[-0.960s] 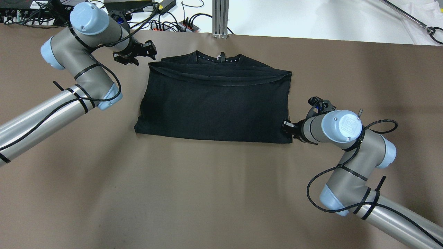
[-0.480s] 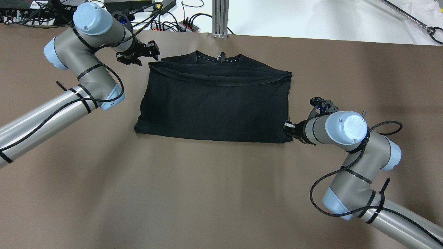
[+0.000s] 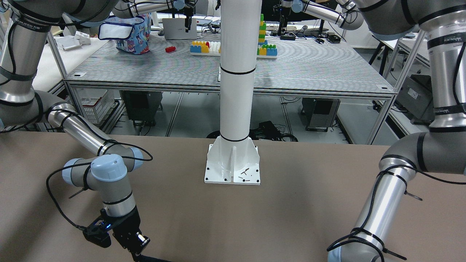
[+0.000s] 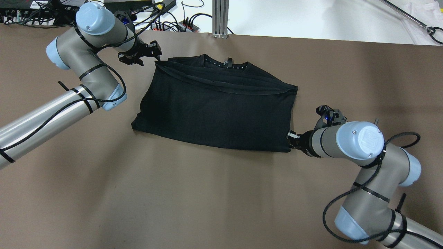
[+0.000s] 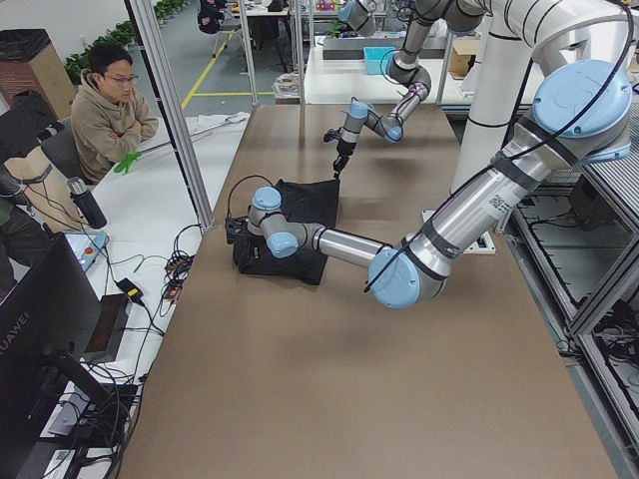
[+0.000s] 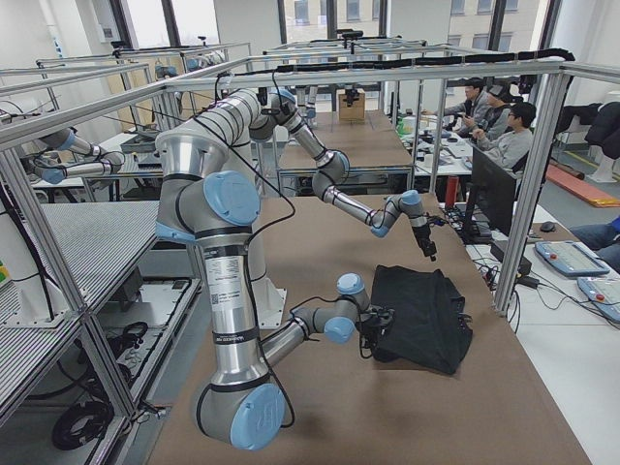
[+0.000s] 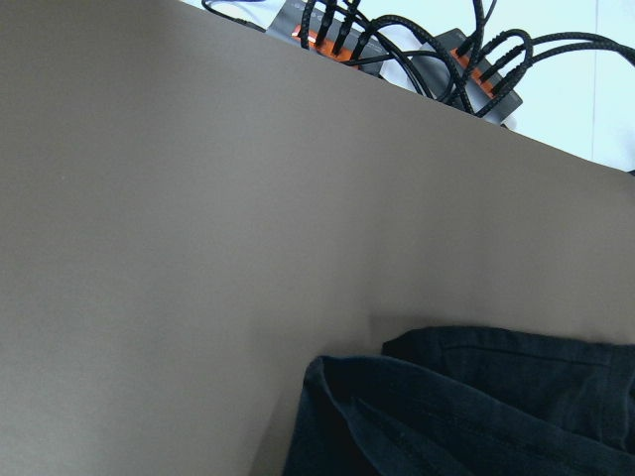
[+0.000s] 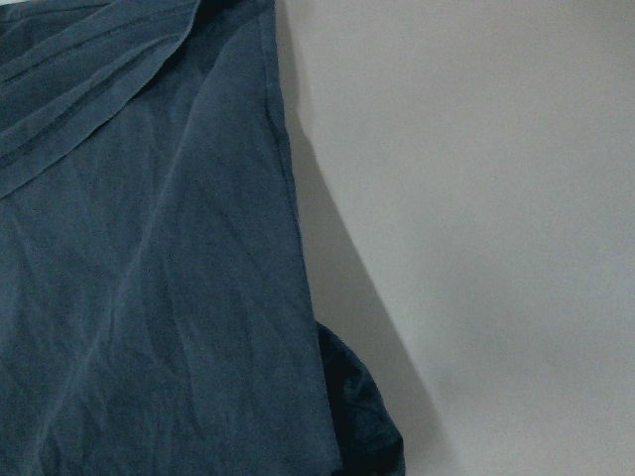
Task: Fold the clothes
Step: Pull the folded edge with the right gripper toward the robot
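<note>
The black shirt point(image 4: 214, 107) lies flat on the table point(image 4: 221, 200), its long axis running across between the 2 arms. The right gripper point(image 4: 290, 136) looks clenched on the near right corner. The left gripper point(image 4: 157, 57) sits at the far left corner; it is open and not gripping

Garment point(image 4: 214, 110) on table point(image 4: 207, 193), between left pincer point(image 4: 153, 54) and right pincer point(image 4: 290, 135)
</note>
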{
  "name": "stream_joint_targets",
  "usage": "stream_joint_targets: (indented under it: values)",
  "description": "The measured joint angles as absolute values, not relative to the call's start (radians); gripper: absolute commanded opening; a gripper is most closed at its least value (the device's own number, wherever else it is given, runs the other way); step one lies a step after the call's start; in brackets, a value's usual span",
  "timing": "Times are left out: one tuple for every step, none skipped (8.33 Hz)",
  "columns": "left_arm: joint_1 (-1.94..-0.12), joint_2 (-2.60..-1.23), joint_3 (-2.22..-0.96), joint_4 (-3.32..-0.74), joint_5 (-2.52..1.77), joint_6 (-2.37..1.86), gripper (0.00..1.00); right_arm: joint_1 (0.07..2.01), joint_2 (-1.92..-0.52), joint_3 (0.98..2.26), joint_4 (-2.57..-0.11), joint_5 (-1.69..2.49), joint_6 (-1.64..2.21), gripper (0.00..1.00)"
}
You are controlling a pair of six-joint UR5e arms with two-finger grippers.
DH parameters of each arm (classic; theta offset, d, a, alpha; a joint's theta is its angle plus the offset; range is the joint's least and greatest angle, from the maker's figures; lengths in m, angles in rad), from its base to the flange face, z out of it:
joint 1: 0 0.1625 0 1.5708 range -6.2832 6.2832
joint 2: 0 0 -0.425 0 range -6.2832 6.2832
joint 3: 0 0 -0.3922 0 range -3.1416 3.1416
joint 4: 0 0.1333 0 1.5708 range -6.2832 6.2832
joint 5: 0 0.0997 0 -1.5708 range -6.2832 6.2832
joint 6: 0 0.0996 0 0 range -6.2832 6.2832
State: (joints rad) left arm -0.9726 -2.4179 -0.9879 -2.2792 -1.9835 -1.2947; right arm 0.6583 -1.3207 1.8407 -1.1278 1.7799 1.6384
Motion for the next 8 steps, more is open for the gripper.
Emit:
stream_joint_targets:
  values:
    - [-0.972, -2.420, -0.988, -2.279, -1.983, -1.295, 0.72, 0.626, -1.358, 1.943, -1.203, 1.779, 1.680, 0.00]
    - [-0.971, -2.422, -0.988, -2.279, -1.983, -1.296, 0.72, 0.576, -1.388, 2.045, -1.282, 1.776, 1.724, 0.00]
    - [-0.970, -2.424, -0.988, -2.278, -1.984, -1.296, 0.72, 0.504, -1.403, 2.134, -1.357, 1.774, 1.781, 0.00]
    - [-0.971, -2.425, -0.988, -2.278, -1.985, -1.297, 0.72, 0.426, -1.410, 2.218, -1.430, 1.775, 1.822, 0.00]
    - [-0.971, -2.427, -0.989, -2.278, -1.985, -1.298, 0.72, 0.331, -1.411, 2.313, -1.528, 1.777, 1.856, 0.03]
    - [-0.970, -2.430, -0.990, -2.278, -1.985, -1.299, 0.72, 0.238, -1.406, 2.387, -1.624, 1.775, 1.901, 0.20]
    - [-0.970, -2.432, -0.990, -2.278, -1.985, -1.298, 0.72, 0.186, -1.395, 2.410, -1.677, 1.763, 1.931, 0.22]
    - [-0.968, -2.432, -0.990, -2.278, -1.984, -1.297, 0.72, 0.177, -1.386, 2.397, -1.702, 1.716, 1.945, 0.45]
